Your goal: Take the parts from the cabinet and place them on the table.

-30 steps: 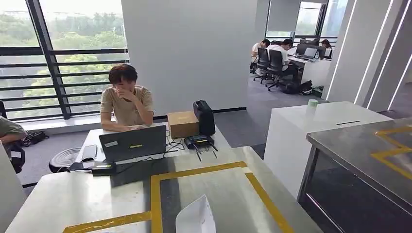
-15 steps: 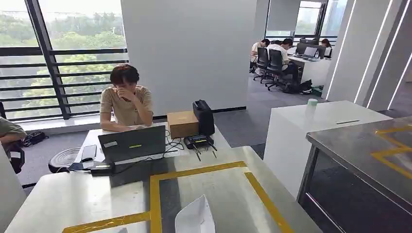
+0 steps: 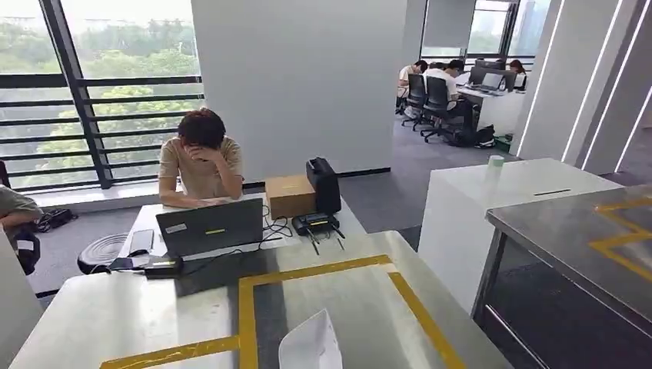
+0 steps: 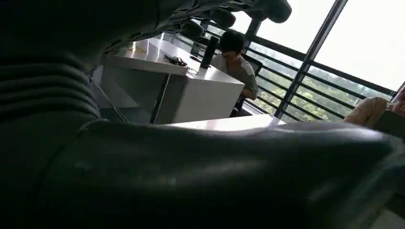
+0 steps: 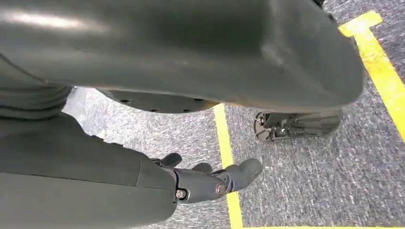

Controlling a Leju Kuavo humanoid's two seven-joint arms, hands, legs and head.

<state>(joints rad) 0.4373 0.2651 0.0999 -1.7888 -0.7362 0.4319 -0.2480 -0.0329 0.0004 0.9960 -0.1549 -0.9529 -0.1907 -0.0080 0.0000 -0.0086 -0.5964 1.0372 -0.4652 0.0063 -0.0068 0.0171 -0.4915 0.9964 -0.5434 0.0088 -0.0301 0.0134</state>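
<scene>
A white flat packet (image 3: 310, 346) stands up from the bottom edge of the head view, over the steel table (image 3: 154, 307) marked with a yellow tape frame (image 3: 246, 307). What holds the packet is hidden below the picture. In the left wrist view my left hand (image 4: 200, 157) is raised near table height, its thick thumb below and dark fingers (image 4: 229, 14) above. I cannot tell whether it grips anything. In the right wrist view my right hand (image 5: 210, 181) hangs over the grey floor with its fingers loosely bent and nothing in them.
A person (image 3: 201, 161) sits at a white desk behind a laptop (image 3: 209, 225), beside a cardboard box (image 3: 290, 196) and a black case (image 3: 324, 184). At the right stand a second steel table (image 3: 584, 238) and a white counter (image 3: 507, 192). Yellow floor tape (image 5: 224, 143) runs under my right hand.
The person has bent the head lower into a hand. The white packet and the table have hardly shifted in the picture.
</scene>
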